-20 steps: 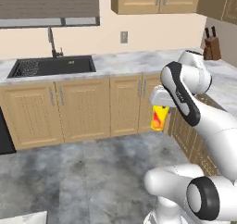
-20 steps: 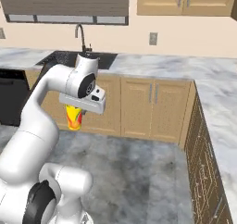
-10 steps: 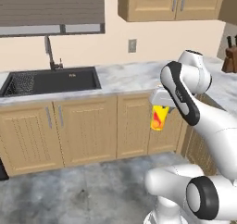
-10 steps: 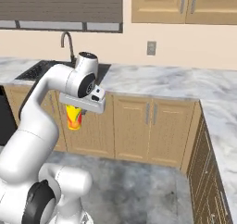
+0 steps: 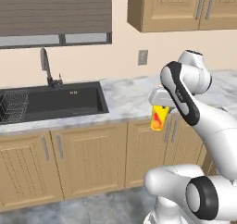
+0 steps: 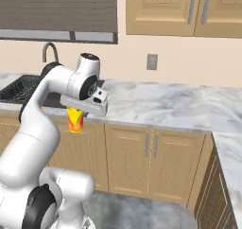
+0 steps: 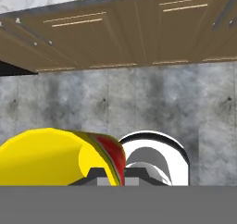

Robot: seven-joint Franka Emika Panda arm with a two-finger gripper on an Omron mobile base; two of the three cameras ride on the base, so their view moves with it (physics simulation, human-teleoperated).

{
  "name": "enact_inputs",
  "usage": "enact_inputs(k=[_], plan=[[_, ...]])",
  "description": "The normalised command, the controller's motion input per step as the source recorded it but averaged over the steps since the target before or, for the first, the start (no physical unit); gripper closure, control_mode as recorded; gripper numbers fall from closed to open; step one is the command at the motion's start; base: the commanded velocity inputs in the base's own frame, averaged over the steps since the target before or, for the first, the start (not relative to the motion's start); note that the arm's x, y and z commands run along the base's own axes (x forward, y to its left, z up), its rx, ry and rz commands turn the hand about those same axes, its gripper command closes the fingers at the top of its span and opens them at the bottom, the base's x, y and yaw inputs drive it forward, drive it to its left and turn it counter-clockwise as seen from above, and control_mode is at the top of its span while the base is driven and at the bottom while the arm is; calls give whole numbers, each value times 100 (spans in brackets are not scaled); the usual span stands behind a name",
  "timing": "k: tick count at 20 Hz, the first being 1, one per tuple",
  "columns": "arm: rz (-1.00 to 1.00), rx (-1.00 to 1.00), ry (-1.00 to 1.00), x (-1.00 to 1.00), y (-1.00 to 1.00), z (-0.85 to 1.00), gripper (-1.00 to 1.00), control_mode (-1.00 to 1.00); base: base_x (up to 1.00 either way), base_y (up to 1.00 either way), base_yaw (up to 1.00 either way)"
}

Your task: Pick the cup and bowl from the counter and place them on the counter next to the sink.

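Cup (image 5: 158,118): one, yellow with red-orange splashes, hanging upright in the air below the hand (image 5: 159,108), in front of the cabinet doors and out past the edge of the table (image 5: 125,96). The hand is closed on the cup's rim, and the cup touches nothing else. From the right base view the cup (image 6: 75,120) hangs under the hand (image 6: 78,110), level with the top of the cabinets (image 6: 142,159). One sink (image 5: 55,102) lies recessed in the table to the cup's left, well apart from it, with one faucet (image 5: 45,65) behind it and a wire rack (image 5: 11,106) at its far left end. The hand view looks down past the cup's wall (image 7: 60,158) onto grey floor (image 7: 152,102) and the cabinet fronts, which neither base view shows from above. One wall outlet (image 5: 143,57) sits above the table.
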Motion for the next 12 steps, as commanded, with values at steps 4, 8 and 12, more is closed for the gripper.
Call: enact_inputs(k=[4, 8, 12], plan=[[0, 0, 0, 0, 0, 0, 100, 100, 100, -1, 0], [0, 0, 0, 0, 0, 0, 100, 100, 100, -19, 0], [0, 0, 0, 0, 0, 0, 100, 100, 95, -24, 0]])
